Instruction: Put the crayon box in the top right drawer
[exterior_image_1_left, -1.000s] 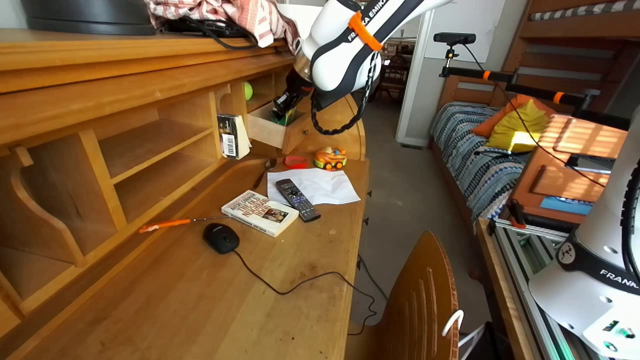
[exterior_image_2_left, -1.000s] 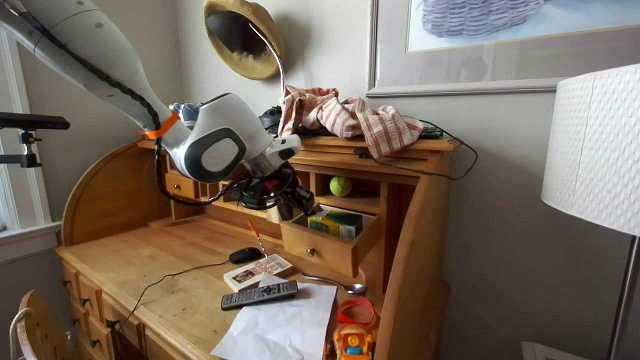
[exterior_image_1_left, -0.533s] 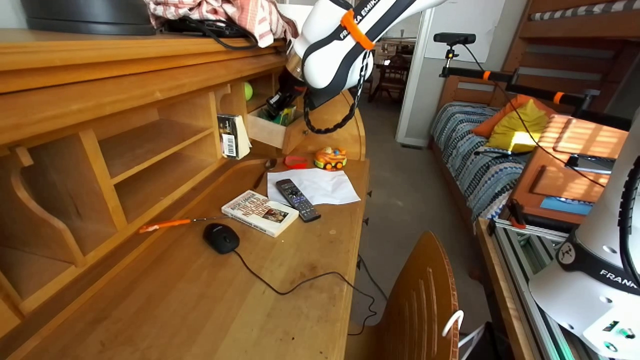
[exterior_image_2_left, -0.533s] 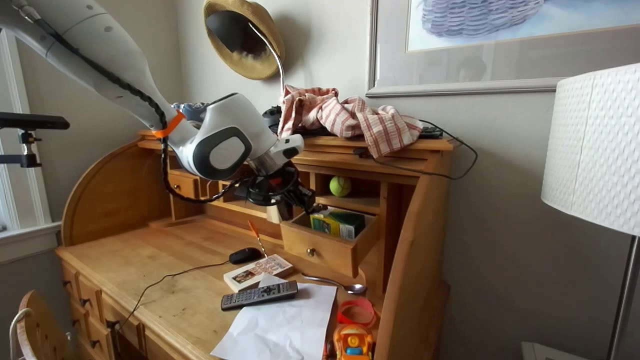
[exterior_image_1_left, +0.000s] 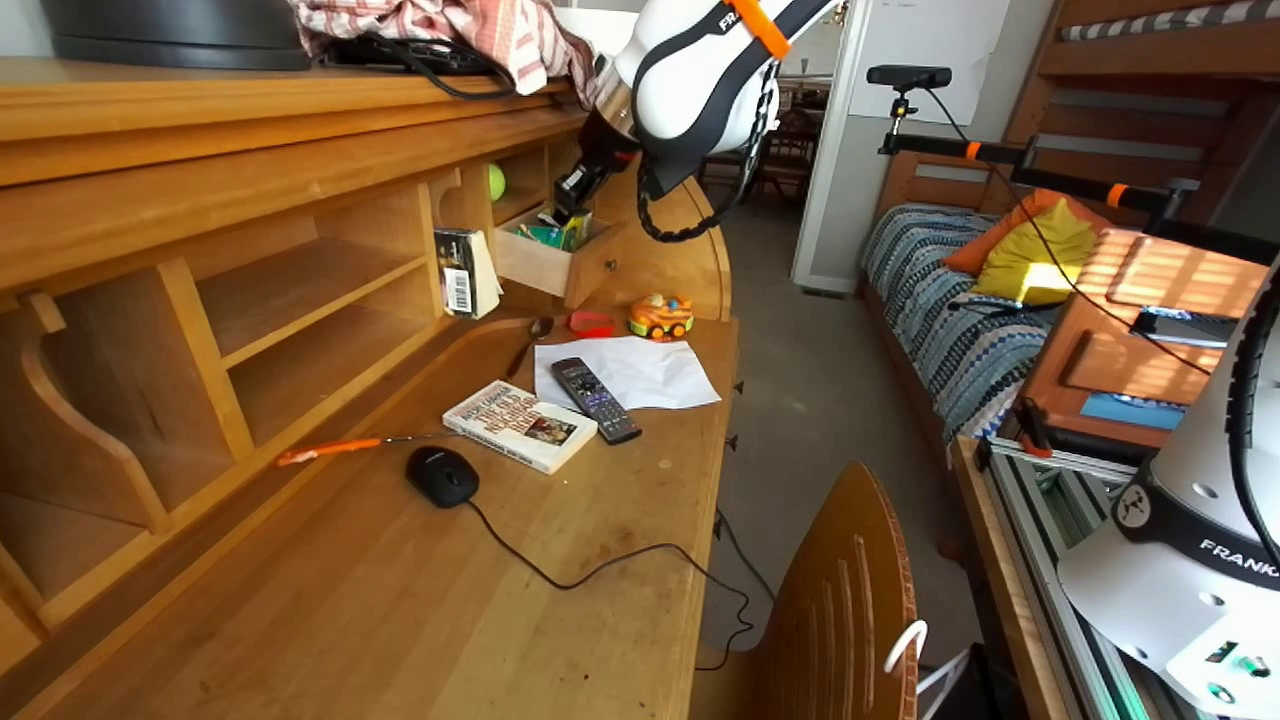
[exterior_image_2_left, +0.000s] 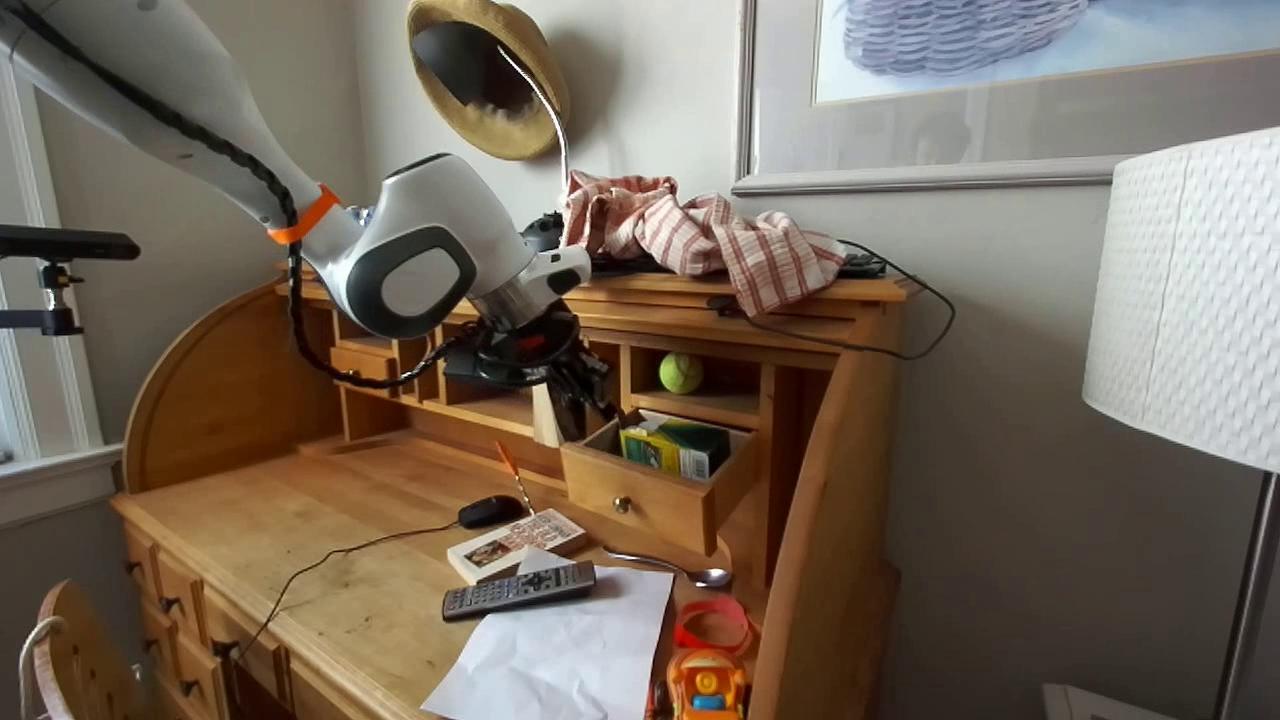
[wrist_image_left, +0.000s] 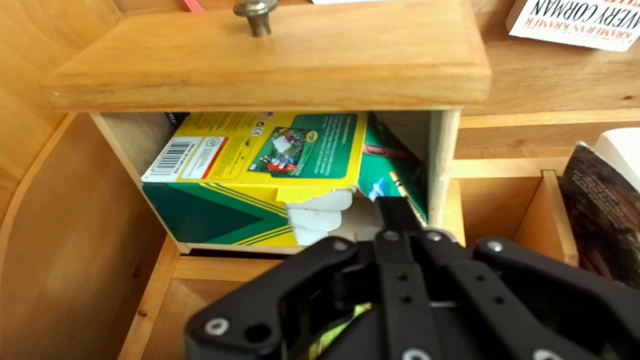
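Note:
The crayon box, yellow and green with a torn open end, lies inside the pulled-out wooden drawer. The box shows in the wrist view (wrist_image_left: 250, 150) and in both exterior views (exterior_image_1_left: 545, 236) (exterior_image_2_left: 675, 445). The drawer's knobbed front shows in the wrist view (wrist_image_left: 280, 70) and an exterior view (exterior_image_2_left: 600, 485). My gripper (wrist_image_left: 400, 215) is shut, its fingers together with nothing seen between them. In the exterior views the gripper (exterior_image_2_left: 608, 408) (exterior_image_1_left: 562, 212) is at the drawer's edge, by the torn end of the box. The fingertips hide part of that end; contact cannot be told.
A tennis ball (exterior_image_2_left: 680, 373) sits in the compartment above the drawer. A book (exterior_image_1_left: 468, 272) stands beside the drawer. Below lie a spoon (exterior_image_2_left: 710, 577), red ring (exterior_image_2_left: 712, 625), toy car (exterior_image_2_left: 706, 685), paper (exterior_image_2_left: 580, 640), remote (exterior_image_2_left: 520, 590), book (exterior_image_2_left: 515, 543) and mouse (exterior_image_2_left: 490, 511).
My gripper first moved toward the box, which shifted slightly along the drawer. Since then the arm has drawn back and up, and the box has stayed in the drawer.

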